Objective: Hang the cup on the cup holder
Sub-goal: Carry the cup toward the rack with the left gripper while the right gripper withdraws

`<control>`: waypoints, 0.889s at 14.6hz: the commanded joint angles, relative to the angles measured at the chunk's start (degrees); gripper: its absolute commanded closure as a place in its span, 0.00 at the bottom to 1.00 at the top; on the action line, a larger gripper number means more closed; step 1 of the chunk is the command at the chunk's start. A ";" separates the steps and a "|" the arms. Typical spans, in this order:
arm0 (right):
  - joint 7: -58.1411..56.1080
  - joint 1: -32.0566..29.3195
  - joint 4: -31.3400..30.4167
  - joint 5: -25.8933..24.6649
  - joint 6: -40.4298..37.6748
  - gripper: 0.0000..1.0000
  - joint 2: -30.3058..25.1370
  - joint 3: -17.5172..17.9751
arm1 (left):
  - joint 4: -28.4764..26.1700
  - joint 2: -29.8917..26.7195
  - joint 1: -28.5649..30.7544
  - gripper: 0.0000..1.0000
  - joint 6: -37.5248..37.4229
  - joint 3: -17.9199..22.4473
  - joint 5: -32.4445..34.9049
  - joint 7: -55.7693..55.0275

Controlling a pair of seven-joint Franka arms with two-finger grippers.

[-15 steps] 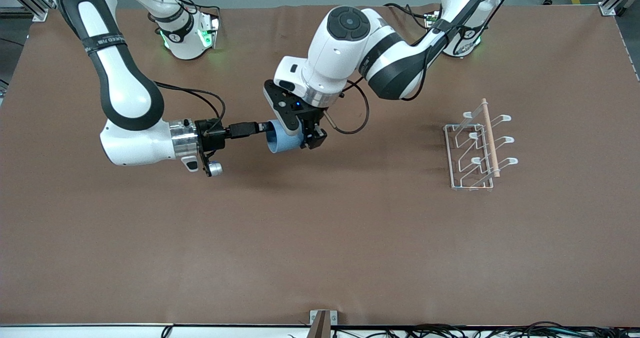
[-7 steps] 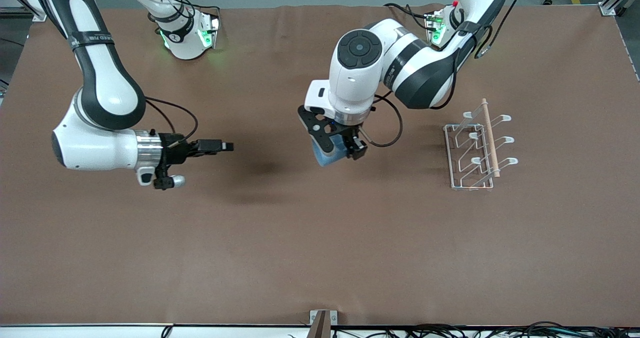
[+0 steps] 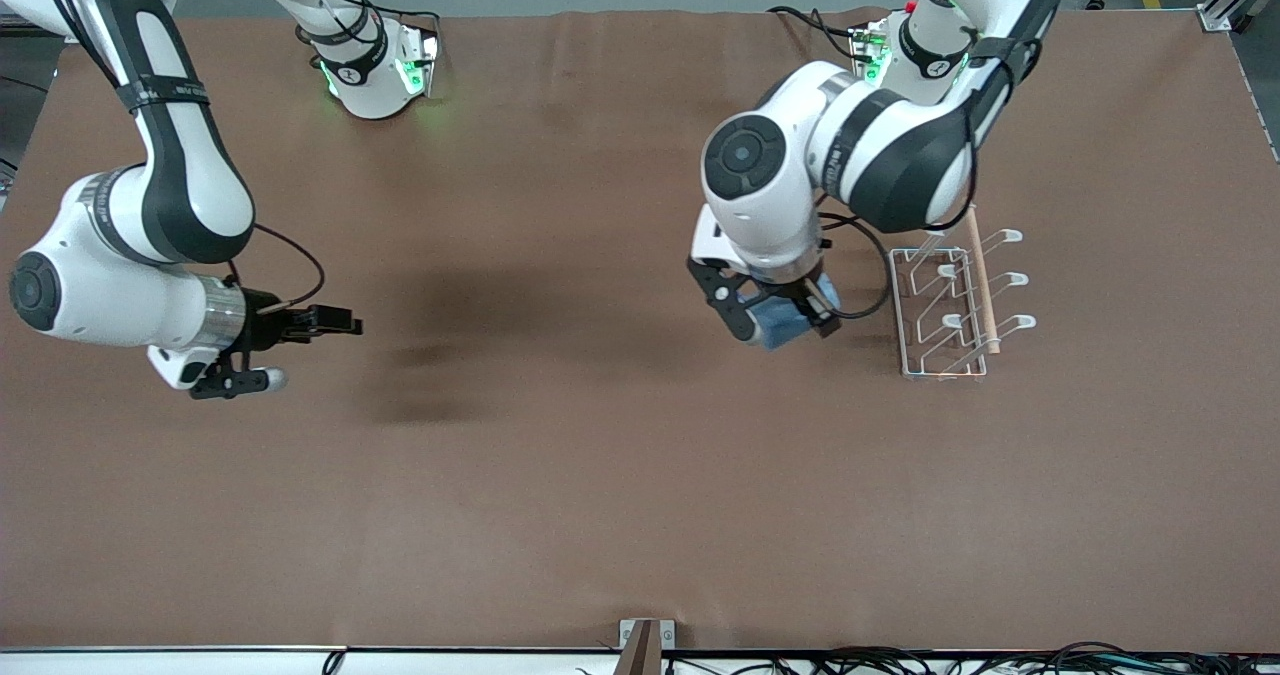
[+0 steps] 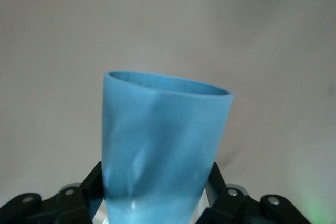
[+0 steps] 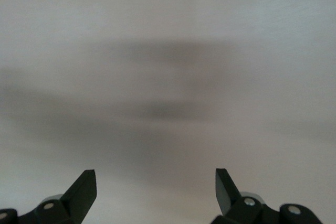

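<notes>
Blue cup [image 3: 783, 323] sits pinched in your left gripper [image 3: 778, 317], up in the air just beside the holder [image 3: 945, 300]: the carry step. Next, line its mouth with a prong. Your right gripper [image 3: 335, 323] moves away, fingers spread, empty.

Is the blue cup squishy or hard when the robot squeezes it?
Probably hard: the cup shows no dent in its wall where the left gripper clamps it. It likely weighs little, since two thin fingers carry it in the air beside the cup holder. Its smooth, tapered sides might slip.
</notes>
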 commanded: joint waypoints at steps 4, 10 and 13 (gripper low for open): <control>0.07 -2.90 -1.01 -9.56 -0.35 0.00 -6.62 0.41 | -0.45 -3.80 2.19 0.89 -15.63 0.03 11.41 12.85; 0.07 -4.57 -0.39 -10.54 -2.90 0.00 -14.97 0.50 | -6.06 -2.57 2.18 0.90 -22.52 -0.06 29.17 24.38; 0.42 -4.75 3.54 -10.54 -8.07 0.00 -15.86 0.59 | -8.18 0.58 2.10 0.93 -23.57 0.03 32.61 23.94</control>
